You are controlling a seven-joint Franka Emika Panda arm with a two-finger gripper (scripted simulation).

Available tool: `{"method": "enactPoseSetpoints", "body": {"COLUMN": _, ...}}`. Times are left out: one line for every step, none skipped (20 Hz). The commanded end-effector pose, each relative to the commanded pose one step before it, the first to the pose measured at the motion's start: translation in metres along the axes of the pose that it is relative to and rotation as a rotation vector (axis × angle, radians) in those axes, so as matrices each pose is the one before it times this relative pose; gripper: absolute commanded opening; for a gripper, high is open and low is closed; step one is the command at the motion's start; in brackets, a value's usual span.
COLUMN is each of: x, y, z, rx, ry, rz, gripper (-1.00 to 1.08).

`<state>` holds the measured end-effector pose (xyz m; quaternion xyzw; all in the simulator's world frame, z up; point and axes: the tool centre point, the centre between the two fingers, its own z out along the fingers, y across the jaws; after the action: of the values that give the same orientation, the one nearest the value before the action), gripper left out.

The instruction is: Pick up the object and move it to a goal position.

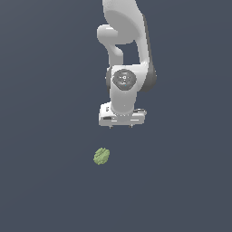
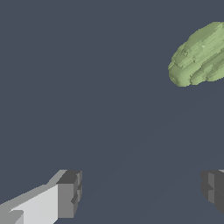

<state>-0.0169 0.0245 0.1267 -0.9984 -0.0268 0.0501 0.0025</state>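
Exterior view: white, glossy, jointed Panda robot arm (image 1: 129, 54) comes down from the upper edge, ending in a white boxy gripper (image 1: 121, 126) with two short dark fingertips pointing down. Small, bumpy, light-green lump of roundish irregular shape (image 1: 101, 156) lies on the flat dark blue-grey floor surface (image 1: 41, 136), below the gripper in this picture and slightly toward the exterior view's left. Clear gap between gripper and lump, not touching. The lump is much smaller than the gripper body.

Wrist view: the lump (image 2: 199, 56) shows large, partly cut off by the picture edge, with a ridged, layered green surface. Two grey blocky fingertips (image 2: 69, 194) are visible, one attached to a white finger body, the other partly cut off by the picture edge. Wide stretch of bare floor (image 2: 87, 87) between them, so the fingers stand well apart, holding nothing. The lump sits outside the span between the fingertips, not between them.

Surroundings: only the plain floor around the lump; nothing lies between the gripper and the lump in either view. Faint straight lines cross the floor in the wrist view; cannot tell what they are. Dark round disc (image 1: 123, 79) shows on the arm's wrist joint; its detail is too small to tell, no readable text.
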Motion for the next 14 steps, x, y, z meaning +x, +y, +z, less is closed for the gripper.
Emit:
{"method": "enactPoseSetpoints", "body": {"x": 0.0, "y": 0.00001, "z": 0.0, "rx": 0.0, "ry": 0.0, "rz": 0.0, "gripper": 1.0}}
{"method": "enactPoseSetpoints", "body": {"x": 0.0002, "y": -0.00046, "z": -0.00043, "rx": -0.00015, "ry": 0.00058, "rz": -0.00103, "gripper": 1.0}}
{"method": "enactPoseSetpoints", "body": {"x": 0.00057, "y": -0.00139, "z": -0.0013, "rx": -0.00041, "ry": 0.00174, "rz": -0.00311, "gripper": 1.0}}
{"method": "enactPoseSetpoints", "body": {"x": 0.00094, "y": -0.0022, "z": -0.00209, "rx": -0.00066, "ry": 0.00278, "rz": -0.00502, "gripper": 1.0}}
{"method": "enactPoseSetpoints", "body": {"x": 0.00127, "y": -0.0031, "z": -0.00292, "rx": -0.00093, "ry": 0.00386, "rz": -0.00714, "gripper": 1.0}}
{"method": "enactPoseSetpoints", "body": {"x": 0.00157, "y": -0.00398, "z": -0.00372, "rx": -0.00119, "ry": 0.0049, "rz": -0.00936, "gripper": 1.0}}
{"method": "enactPoseSetpoints", "body": {"x": 0.00167, "y": -0.00443, "z": -0.00412, "rx": -0.00133, "ry": 0.00534, "rz": -0.01079, "gripper": 1.0}}
{"method": "enactPoseSetpoints", "body": {"x": 0.00127, "y": -0.00365, "z": -0.00335, "rx": -0.00112, "ry": 0.00427, "rz": -0.00933, "gripper": 1.0}}
{"method": "enactPoseSetpoints", "body": {"x": 0.00085, "y": -0.00275, "z": -0.00248, "rx": -0.00086, "ry": 0.00308, "rz": -0.00752, "gripper": 1.0}}
{"method": "enactPoseSetpoints", "body": {"x": 0.00045, "y": -0.00183, "z": -0.0016, "rx": -0.0006, "ry": 0.0019, "rz": -0.00551, "gripper": 1.0}}
{"method": "enactPoseSetpoints", "body": {"x": 0.00009, "y": -0.00085, "z": -0.0007, "rx": -0.00031, "ry": 0.00074, "rz": -0.00314, "gripper": 1.0}}
{"method": "enactPoseSetpoints", "body": {"x": -0.00021, "y": 0.00023, "z": -0.00001, "rx": 0.0, "ry": 0.0, "rz": 0.0, "gripper": 1.0}}
{"method": "enactPoseSetpoints", "body": {"x": -0.00006, "y": 0.00054, "z": 0.00073, "rx": 0.00025, "ry": -0.0009, "rz": 0.00209, "gripper": 1.0}}
{"method": "enactPoseSetpoints", "body": {"x": 0.00017, "y": 0.00084, "z": 0.00057, "rx": 0.00034, "ry": -0.0004, "rz": 0.00411, "gripper": 1.0}}
